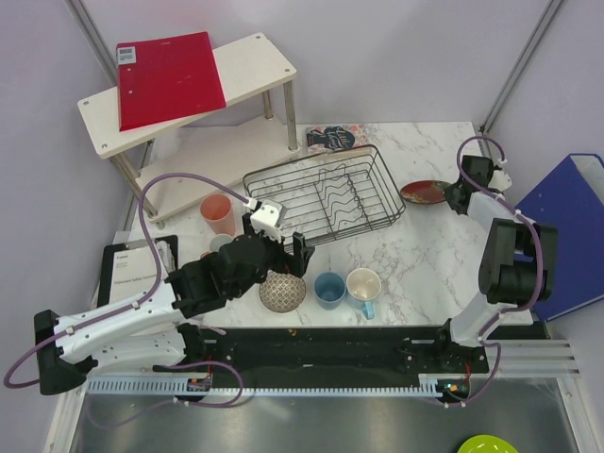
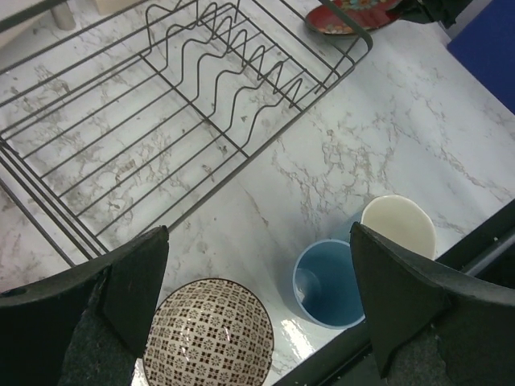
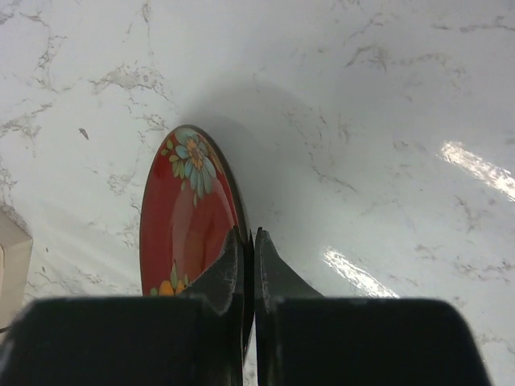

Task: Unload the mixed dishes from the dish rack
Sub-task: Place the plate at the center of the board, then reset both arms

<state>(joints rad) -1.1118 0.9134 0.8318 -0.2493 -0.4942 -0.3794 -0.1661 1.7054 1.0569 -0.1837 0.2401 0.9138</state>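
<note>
**Grip on the plate (image 3: 189, 217), wide jaws over the bowl (image 2: 209, 334)**

The right gripper (image 3: 248, 237) is closed to a sliver, its two fingers (image 3: 229, 261) pinching the near rim of the plate, a dark red-brown one with painted flowers. The plate is tipped up on edge above the marble table (image 3: 386, 104). Whether its far rim touches the surface cannot be told. From above, it sits just beside the right end of the dish rack (image 1: 311, 160), outside the wire.

The left gripper (image 2: 257, 273) is spread wide and holds nothing. It hangs over the table in front of the rack's near long side. Right under its left finger is the brown-and-beige patterned bowl, upright on the table. The blue cup (image 2: 326, 285) stands between the two fingers in the wrist view, mouth up. The light-blue mug (image 2: 398, 225), cream inside, is just beside it on the right.

Off the rack's left end stands the salmon-pink tumbler (image 1: 218, 213), upright. The small pale cup (image 1: 220, 243) is in front of it, partly hidden by the arm.

Farther out, a white two-tier shelf (image 1: 255, 66) at the far left carries a red folder (image 1: 170, 80). A blue binder (image 1: 566, 236) lies past the table's right edge. A lime-green dish (image 1: 486, 444) shows at the bottom of the top view.
</note>
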